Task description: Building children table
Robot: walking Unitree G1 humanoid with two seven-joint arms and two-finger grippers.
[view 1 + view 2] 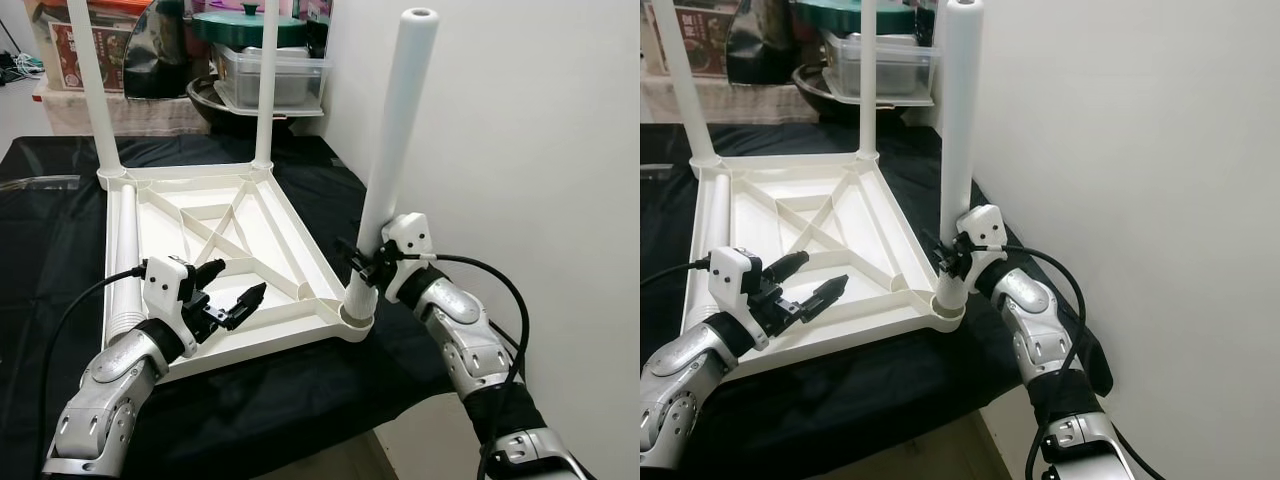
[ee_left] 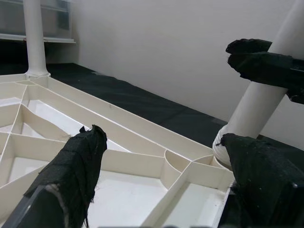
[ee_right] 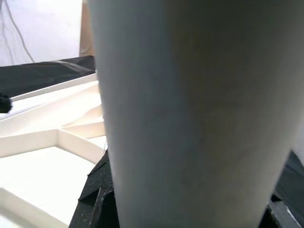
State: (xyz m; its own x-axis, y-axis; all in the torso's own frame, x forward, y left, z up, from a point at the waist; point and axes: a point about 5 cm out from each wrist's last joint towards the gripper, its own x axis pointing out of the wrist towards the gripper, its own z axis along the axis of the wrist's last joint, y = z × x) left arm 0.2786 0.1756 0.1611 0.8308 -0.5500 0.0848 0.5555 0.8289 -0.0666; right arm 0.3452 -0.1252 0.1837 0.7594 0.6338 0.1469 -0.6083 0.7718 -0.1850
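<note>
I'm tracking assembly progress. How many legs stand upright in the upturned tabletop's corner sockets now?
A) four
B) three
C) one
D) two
B: three legs stand upright, the near-right leg held by the right gripper; another leg lies flat along the tabletop.

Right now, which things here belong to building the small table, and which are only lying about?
For the job:
- upturned white tabletop
- near leg in its corner socket, held by right hand
- two far legs standing
- loose leg lying along the tabletop
- left hand, open

Lying about:
- lidded plastic box
- green pot lid

One white tabletop [image 1: 225, 240], three upright legs [image 1: 392, 165], one loose leg [image 1: 125, 262]
</note>
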